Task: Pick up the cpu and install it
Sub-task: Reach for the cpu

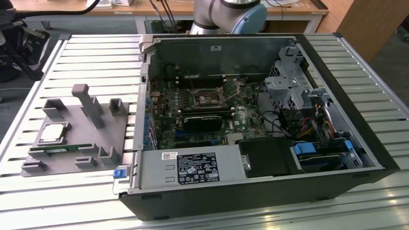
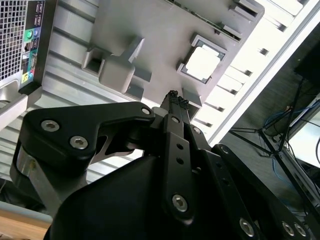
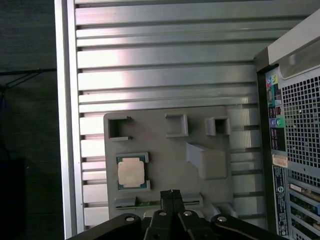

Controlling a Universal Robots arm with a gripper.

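1 cpu (image 1: pixel 54 133), silver top up, flat in square pocket of grey holder plate (image 1: pixel 72 140), on slatted table (image 1: pixel 96 52) at exterior view's left of open computer case (image 1: pixel 255 201). Well apart from motherboard socket (image 1: pixel 208 99). Gripper (image 3: pixel 171 192) (image 2: pixel 173 94) in both wrist views: fingertips pressed together, nothing held, up above holder plate, clear of cpu. Green memory stick (image 1: pixel 54 150) slotted just beside cpu.
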